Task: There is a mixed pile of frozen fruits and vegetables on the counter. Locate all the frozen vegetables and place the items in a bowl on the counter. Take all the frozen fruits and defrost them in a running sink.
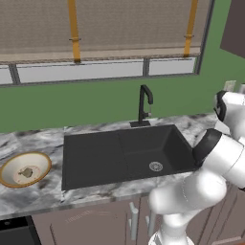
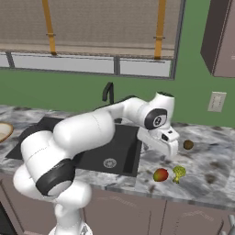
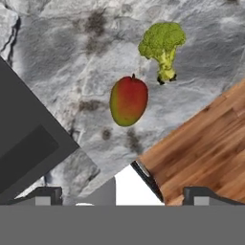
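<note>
Gripper [image 2: 169, 153] hanging with jaws fully spread and gripping nothing above the counter [image 2: 206, 174], red-orange fruit [image 3: 128, 101] lying just beside the broccoli [image 3: 162, 44], brown fruit [image 2: 188, 145] sitting apart, brownish-grey lump [image 1: 27, 172] resting in the bowl [image 1: 42, 161] left of the sink [image 1: 95, 158].

White arm bent forward and rightward, wrist angled down, tool [image 2: 169, 153] wide open, empty.

**Item count from the base and hand cameras**

I count one broccoli floret [image 3: 162, 45], one red-orange fruit [image 3: 128, 100], one small brown fruit [image 2: 188, 145] and one brownish-grey lump [image 1: 27, 172]. One bowl [image 1: 42, 161], one sink [image 1: 95, 158], one faucet [image 1: 145, 104].
</note>
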Motion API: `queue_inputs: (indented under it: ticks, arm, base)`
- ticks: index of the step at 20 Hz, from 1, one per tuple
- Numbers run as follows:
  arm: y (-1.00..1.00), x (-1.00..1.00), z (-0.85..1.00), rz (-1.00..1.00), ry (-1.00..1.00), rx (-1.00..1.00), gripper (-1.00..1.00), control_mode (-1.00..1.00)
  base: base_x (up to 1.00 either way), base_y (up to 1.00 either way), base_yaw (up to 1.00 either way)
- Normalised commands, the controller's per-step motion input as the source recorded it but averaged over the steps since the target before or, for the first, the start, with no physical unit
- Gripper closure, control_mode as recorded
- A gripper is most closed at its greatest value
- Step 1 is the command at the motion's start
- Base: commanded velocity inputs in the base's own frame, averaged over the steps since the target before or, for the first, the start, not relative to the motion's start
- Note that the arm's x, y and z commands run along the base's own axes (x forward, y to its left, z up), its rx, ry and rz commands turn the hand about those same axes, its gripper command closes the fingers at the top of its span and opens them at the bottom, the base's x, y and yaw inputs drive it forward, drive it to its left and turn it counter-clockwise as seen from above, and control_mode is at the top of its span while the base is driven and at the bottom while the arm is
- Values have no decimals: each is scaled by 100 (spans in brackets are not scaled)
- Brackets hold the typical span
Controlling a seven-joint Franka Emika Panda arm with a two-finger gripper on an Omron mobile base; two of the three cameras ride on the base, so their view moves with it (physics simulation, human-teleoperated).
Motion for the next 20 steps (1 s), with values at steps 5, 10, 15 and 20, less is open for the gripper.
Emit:
queue_inputs:
  ticks: [5, 10, 15, 20]
  arm:
    - [-70, 36, -19, 1, 1, -6, -100, -100]
    - [-89, 38, -33, -2, 12, -1, -100, -100]
    - [-58, 30, -12, 0, 7, 0, -100, -100]
    - [-47, 25, -22, -2, 4, 3, -100, -100]
  base:
    - [0, 0, 0]
    - [0, 0, 0]
    - [0, 0, 0]
    - [0, 0, 0]
